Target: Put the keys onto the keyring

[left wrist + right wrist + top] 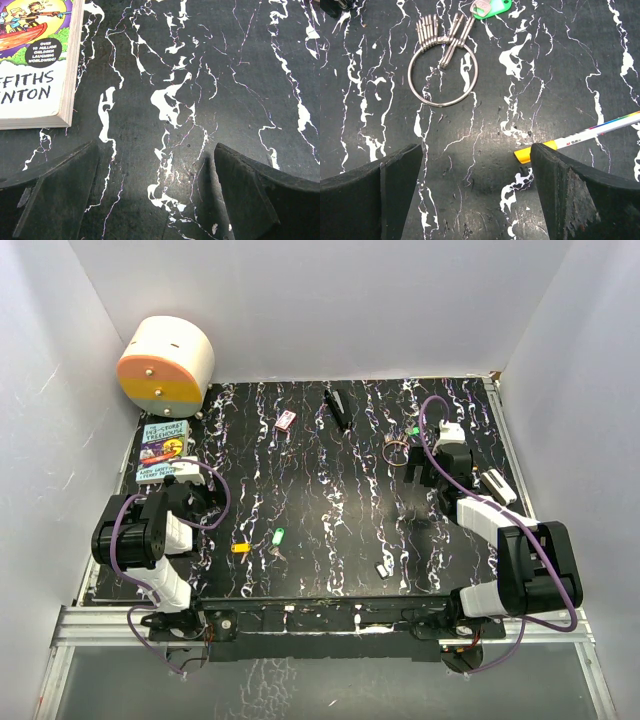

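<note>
The keyring (443,75), a thin round wire ring with several small metal bits (440,31) hanging from it, lies flat on the black marbled table just ahead of my right gripper (475,170), which is open and empty. It also shows in the top view (396,448). A silvery key with a green tag (490,8) lies just beyond the ring, apart from it. Another green-tagged key (279,538) lies mid-table by an orange tag (240,547). My left gripper (155,185) is open and empty over bare table.
A white pen with an orange cap (585,136) lies by my right fingertip. A book sits left of my left gripper. A pink-red card (286,420), a black stapler (337,408) and a round white-orange object (165,362) lie at the back.
</note>
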